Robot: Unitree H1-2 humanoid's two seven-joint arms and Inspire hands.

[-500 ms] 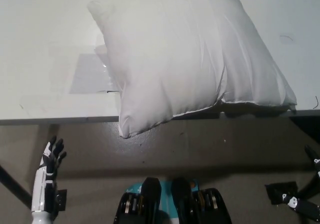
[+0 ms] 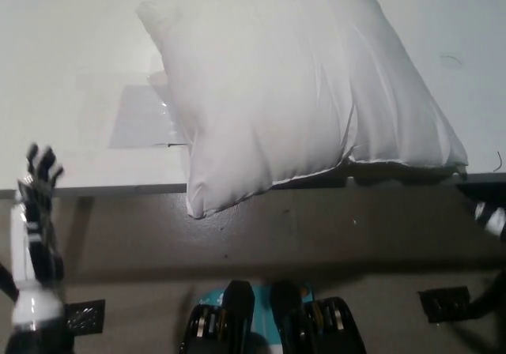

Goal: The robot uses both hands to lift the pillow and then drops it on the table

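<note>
Left hand (image 2: 35, 204), white with dark fingertips: fingers spread apart, pointing up toward the table edge, holding nothing. It sits at the far left, level with the near edge of the pale grey table (image 2: 71, 62). Right hand (image 2: 492, 218): only a sliver at the right frame edge, finger state cannot be told. Large soft white fabric pillow (image 2: 292, 85) lies on the table between the hands, long axis running diagonally, near-left corner overhanging the edge. Pillow is right of and beyond the left fingers; judged, its right corner sits closer to the right hand
</note>
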